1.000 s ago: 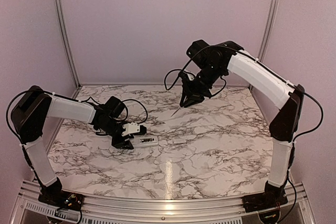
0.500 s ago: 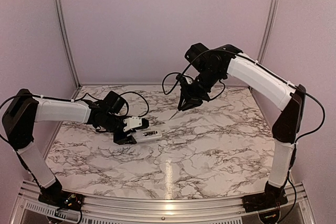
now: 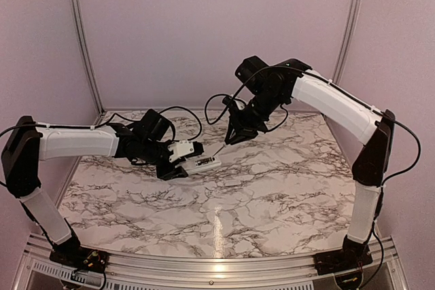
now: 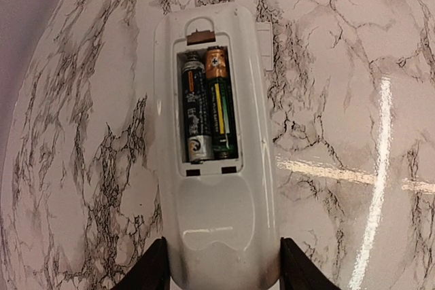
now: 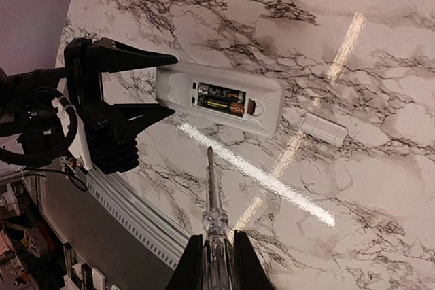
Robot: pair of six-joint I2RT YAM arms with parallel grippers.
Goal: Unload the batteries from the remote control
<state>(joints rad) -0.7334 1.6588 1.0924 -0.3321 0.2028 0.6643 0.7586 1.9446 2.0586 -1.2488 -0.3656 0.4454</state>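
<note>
My left gripper (image 4: 221,280) is shut on the near end of the white remote control (image 4: 217,154) and holds it above the table, open recess up. Two batteries (image 4: 207,103) lie side by side in the recess. The remote also shows in the top view (image 3: 202,164) and in the right wrist view (image 5: 221,98). My right gripper (image 5: 212,263) is shut on a clear-handled screwdriver (image 5: 212,198). Its tip points at the remote from a short way off and is not touching it. In the top view the right gripper (image 3: 234,134) hangs just right of and above the remote.
The small flat white battery cover (image 5: 323,129) lies on the marble table (image 3: 285,188) just beyond the remote's far end; its edge shows in the left wrist view (image 4: 266,45). An aluminium rail (image 3: 204,263) runs along the table's near edge.
My left gripper has lifted the remote and carried it right, toward the middle. My right gripper with the screwdriver has shifted slightly left, toward it.
</note>
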